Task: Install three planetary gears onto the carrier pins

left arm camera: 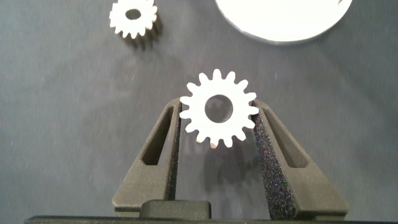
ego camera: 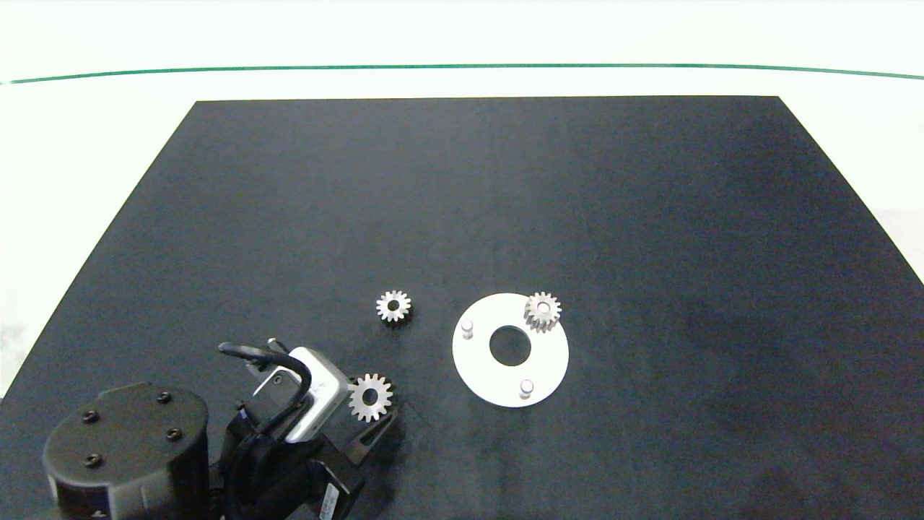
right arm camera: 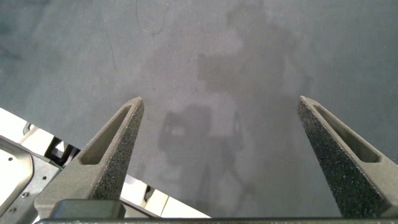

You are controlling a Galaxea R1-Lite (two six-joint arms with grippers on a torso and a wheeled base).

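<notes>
Progress stood at about one gear in three, as I judged it. One gear (ego camera: 543, 311) sat on the far-right pin of the white disc (ego camera: 480, 368), and from my overhead view it looked seated, though I could not tell whether it was pressed fully down. The other two pins, the left pin (ego camera: 467, 328) and the near pin (ego camera: 526, 389), stood bare.

My left pincer (left arm camera: 218, 124) was at the near left of the black surface (ego camera: 650, 217), just left of the disc, and it was clamped on the second gear (left arm camera: 219, 109), with the teeth caught between the two fingers. The gear appeared to be lifted clear of the surface, but I would not swear to that. The third gear (ego camera: 393, 307) lay flat and loose on the surface, beyond the pincer and left of the disc, well apart from both.

So two gears were left to install, by my reckoning.

My right pincer (right arm camera: 221, 134) hung with its fingers wide apart and nothing between them. It did not show in the overhead view, so I could not say where over the surface it was. The wrist view cut off most of the disc and showed none of the pins.
</notes>
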